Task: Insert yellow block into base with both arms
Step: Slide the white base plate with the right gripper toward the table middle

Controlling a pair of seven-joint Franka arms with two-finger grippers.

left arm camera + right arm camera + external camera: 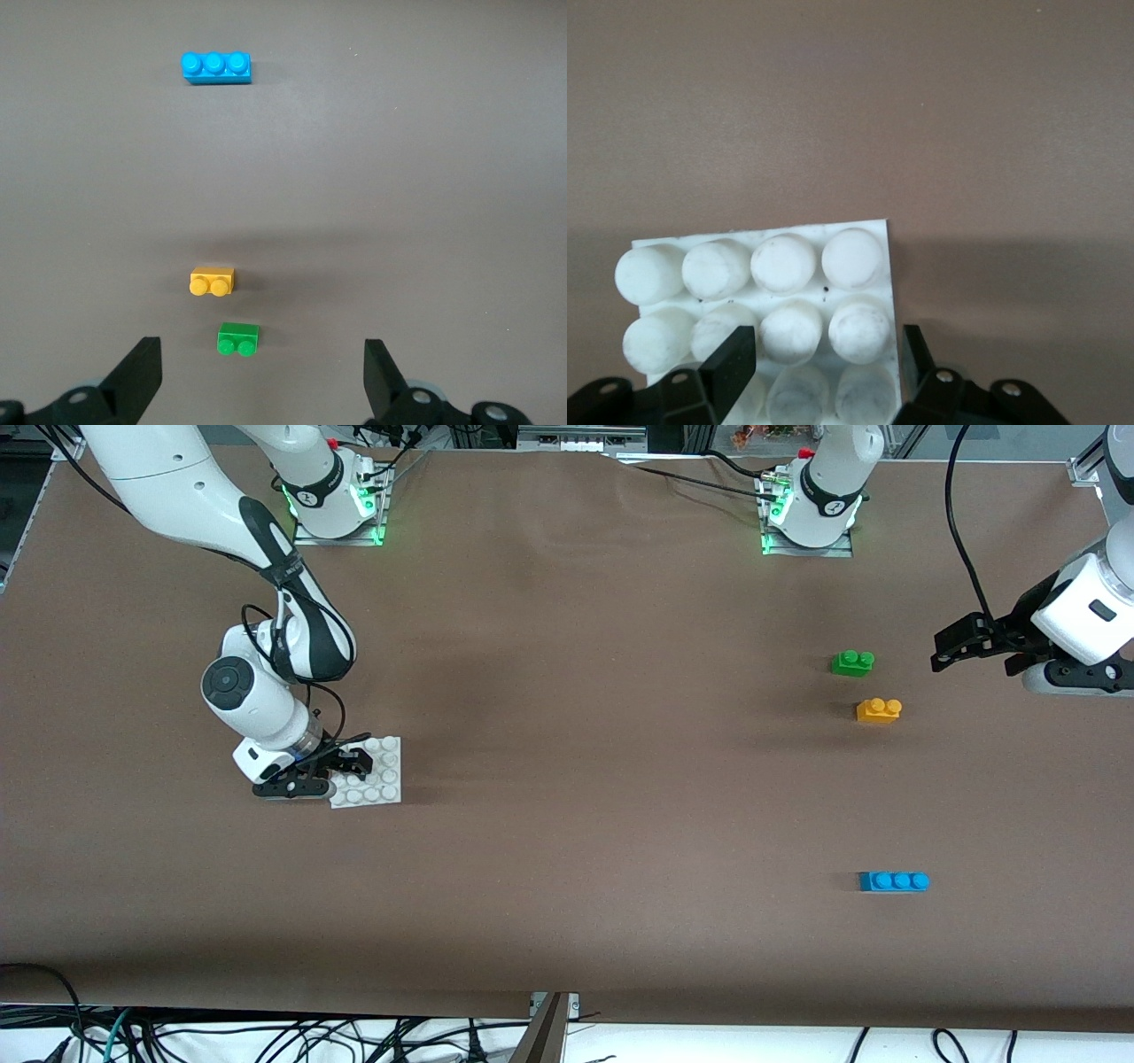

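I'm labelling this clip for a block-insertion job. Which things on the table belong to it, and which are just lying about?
Belongs to the job:
- small orange-yellow plastic two-stud brick
- flat white square studded plastic base plate, right gripper closing on its edge
- left gripper, open

Lying about:
- green two-stud brick
- blue three-stud brick

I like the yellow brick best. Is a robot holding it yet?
No, the yellow block sits alone on the table beside the green brick, with no tool touching it.
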